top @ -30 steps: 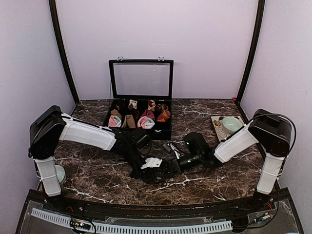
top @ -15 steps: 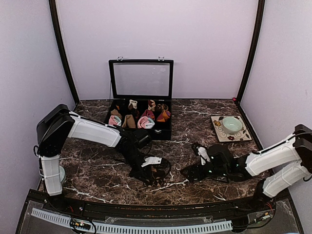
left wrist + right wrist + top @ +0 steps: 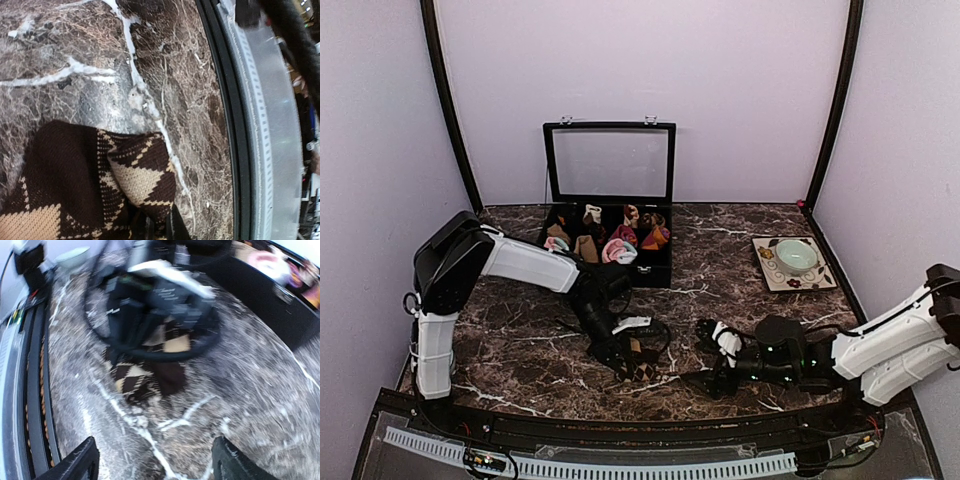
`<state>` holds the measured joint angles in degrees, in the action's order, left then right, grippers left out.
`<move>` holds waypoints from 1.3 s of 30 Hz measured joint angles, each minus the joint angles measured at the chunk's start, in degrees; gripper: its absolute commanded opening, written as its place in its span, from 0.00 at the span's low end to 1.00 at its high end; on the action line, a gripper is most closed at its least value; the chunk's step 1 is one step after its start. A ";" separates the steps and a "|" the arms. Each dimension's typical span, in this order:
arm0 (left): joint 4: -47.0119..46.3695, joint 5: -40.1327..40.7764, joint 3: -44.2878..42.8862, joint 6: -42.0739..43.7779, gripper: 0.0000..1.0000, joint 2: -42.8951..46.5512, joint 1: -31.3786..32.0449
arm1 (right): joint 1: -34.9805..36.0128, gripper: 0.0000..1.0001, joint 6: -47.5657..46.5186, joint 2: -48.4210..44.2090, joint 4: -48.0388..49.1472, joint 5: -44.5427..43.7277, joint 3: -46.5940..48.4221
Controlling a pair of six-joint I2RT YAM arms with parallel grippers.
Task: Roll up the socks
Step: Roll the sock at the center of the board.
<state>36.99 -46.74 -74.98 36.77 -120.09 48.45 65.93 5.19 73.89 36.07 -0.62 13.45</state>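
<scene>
Right gripper (image 3: 706, 358) has drawn back along the bench (image 3: 520, 350), jaws wide and empty. Left gripper (image 3: 632, 360) sits clamped shut on the brown diamond sock (image 3: 75, 185).

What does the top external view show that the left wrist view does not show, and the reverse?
Only the top external view shows the black box with a raised lid, the pale green bowl on a patterned square plate, the white left arm and the white right arm. Only the left wrist view shows the knit stitches from close by. Both show the brown-and-beige diamond-patterned knitted sock lying on the dark marble table.
</scene>
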 measured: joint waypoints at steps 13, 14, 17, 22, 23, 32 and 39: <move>5.51 -7.72 -3.32 0.31 0.06 -5.05 -2.29 | 4.46 0.45 -17.86 21.18 1.95 11.93 15.67; 5.57 -7.85 -3.32 0.37 0.06 -5.09 -2.34 | 4.46 0.43 -18.73 22.25 1.84 12.52 16.41; 5.99 -8.11 -3.32 0.72 0.06 -5.22 -2.40 | 4.20 0.41 -21.07 25.64 1.66 14.03 18.34; 6.60 -8.26 -3.43 1.36 0.07 -5.38 -2.45 | 2.54 0.38 -23.37 28.87 1.53 15.93 19.37; 6.60 -8.24 -3.43 1.44 0.07 -5.38 -2.45 | 2.21 0.37 -23.67 29.31 1.51 16.15 19.71; 7.50 -8.22 -4.07 1.57 0.08 -5.86 -2.51 | 1.36 0.35 -27.10 29.68 -0.76 16.31 22.53; 8.15 -8.11 -4.52 1.55 0.10 -6.12 -2.67 | 0.63 0.26 -28.92 31.36 -1.40 16.33 23.87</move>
<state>45.15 -54.85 -79.50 38.33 -126.21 45.78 66.57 -23.73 105.25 34.68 15.70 37.32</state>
